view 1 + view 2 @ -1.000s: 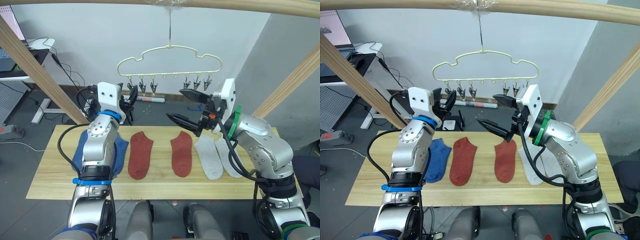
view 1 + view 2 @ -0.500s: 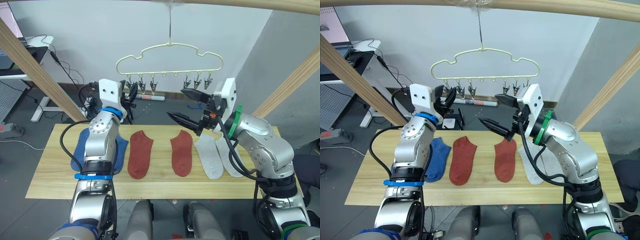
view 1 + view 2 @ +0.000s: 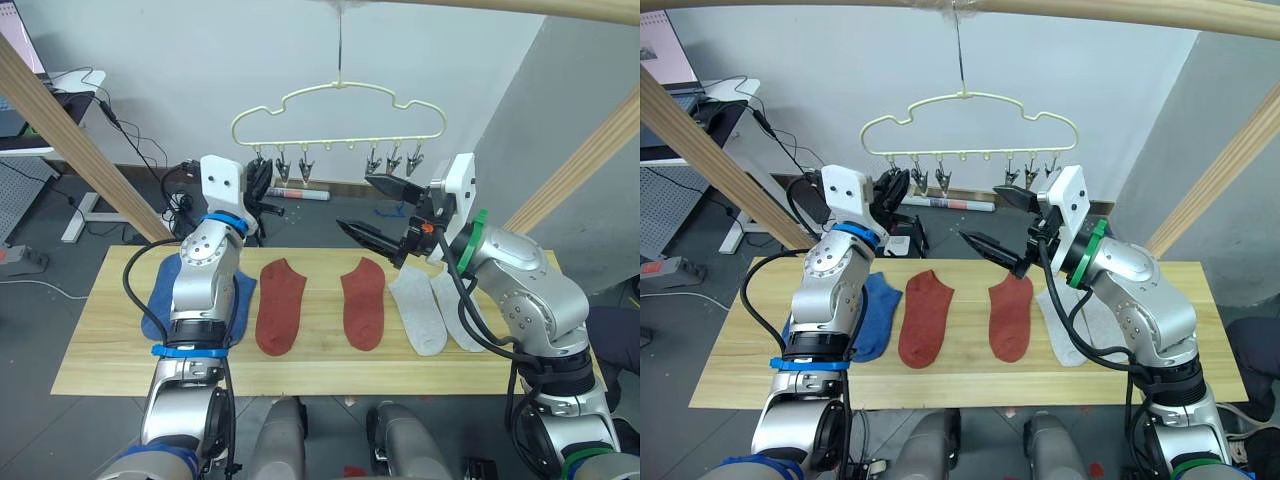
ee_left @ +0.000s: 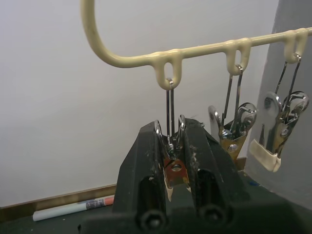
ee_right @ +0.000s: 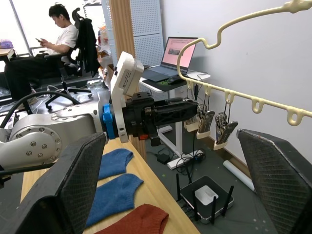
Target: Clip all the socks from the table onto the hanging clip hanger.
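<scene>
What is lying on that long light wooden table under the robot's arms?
On the long light wooden table lie two rust-red ankle socks, two light grey ankle socks and blue ankle socks. The left arm covers most of the blue ones; the right arm hides part of the grey pair.

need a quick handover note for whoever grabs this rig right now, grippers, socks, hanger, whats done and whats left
Left gripper: raised at the clip hanger, fingers shut on the leftmost clip; no sock in it.
Right gripper: open and empty, held in the air above the table, over the socks.
Socks: all flat on the table in a row. Two blue socks at the robot's left, two rust-red socks in the middle, two light grey socks at the right.
Done: none clipped.
Left: all six socks.
</scene>
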`<state>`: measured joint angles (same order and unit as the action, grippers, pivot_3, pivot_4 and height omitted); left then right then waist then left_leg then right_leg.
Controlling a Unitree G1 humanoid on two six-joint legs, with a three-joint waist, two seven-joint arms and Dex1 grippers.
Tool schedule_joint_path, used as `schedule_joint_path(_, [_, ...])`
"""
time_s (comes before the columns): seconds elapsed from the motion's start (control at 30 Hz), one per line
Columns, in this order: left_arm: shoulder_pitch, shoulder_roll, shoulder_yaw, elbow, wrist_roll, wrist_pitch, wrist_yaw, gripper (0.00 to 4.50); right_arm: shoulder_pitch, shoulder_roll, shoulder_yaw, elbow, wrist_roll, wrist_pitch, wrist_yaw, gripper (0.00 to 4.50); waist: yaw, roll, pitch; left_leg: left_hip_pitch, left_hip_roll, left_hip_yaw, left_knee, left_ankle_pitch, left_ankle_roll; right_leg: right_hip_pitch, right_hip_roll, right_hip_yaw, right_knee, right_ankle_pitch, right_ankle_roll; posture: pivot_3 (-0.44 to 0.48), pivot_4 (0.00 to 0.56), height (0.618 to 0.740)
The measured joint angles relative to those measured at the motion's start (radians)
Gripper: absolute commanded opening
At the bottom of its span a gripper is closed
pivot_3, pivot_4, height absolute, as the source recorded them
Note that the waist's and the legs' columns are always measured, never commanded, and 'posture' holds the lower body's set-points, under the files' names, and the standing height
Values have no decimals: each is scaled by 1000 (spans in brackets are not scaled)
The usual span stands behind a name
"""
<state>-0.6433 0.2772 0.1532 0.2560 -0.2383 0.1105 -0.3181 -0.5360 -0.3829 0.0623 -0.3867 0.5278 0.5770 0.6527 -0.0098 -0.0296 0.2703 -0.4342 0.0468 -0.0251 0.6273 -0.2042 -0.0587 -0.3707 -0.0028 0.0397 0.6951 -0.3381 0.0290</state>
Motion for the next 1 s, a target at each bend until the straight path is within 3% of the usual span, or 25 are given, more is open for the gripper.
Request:
schedule_joint_path(0.23, [2, 81, -14, -91, -13, 143, -57, 272, 212, -184, 31, 107, -213, -3, -49, 4500, 8, 0, 0, 0, 0, 1, 0, 2, -3, 0, -1, 1, 0, 0, 0, 33, 274, 740])
schedule_joint_path(0.4, [2, 104, -9, -160, -74, 304, -90, 272, 275, -227, 39, 262, -359, -18, -130, 4500, 2, 0, 0, 0, -1, 1, 0, 2, -4, -2, 1, 1, 2, 0, 0, 33, 270, 740])
schedule_joint_path(0.57, [-4, 128, 10, -206, -139, 466, -91, 272, 236, -193, 39, 488, -450, -73, -192, 4500, -3, 0, 0, 0, -1, 1, 0, 3, -5, -2, 2, 1, 2, 0, 0, 37, 261, 740])
schedule_joint_path(0.77, [-18, 136, 10, -219, -151, 508, -100, 272, 132, -131, 43, 741, -490, -111, -205, 4500, -2, 0, 0, 0, -1, 2, 0, 3, -5, -2, 1, 2, 2, 0, 0, 50, 260, 740])
schedule_joint_path(0.87, [-16, 137, 10, -226, -154, 517, -106, 272, 110, -123, 34, 785, -491, -120, -200, 4500, 1, 0, 0, 0, -1, 2, 0, 3, -5, -2, 1, 1, 2, 0, 0, 54, 258, 740])
schedule_joint_path(1.0, [-9, 138, 10, -253, -156, 521, -105, 272, 120, -122, 30, 788, -490, -125, -189, 3637, 5, 0, 0, 1, -1, 1, 0, 3, -6, -1, 1, 1, 2, 0, 0, 54, 258, 740])
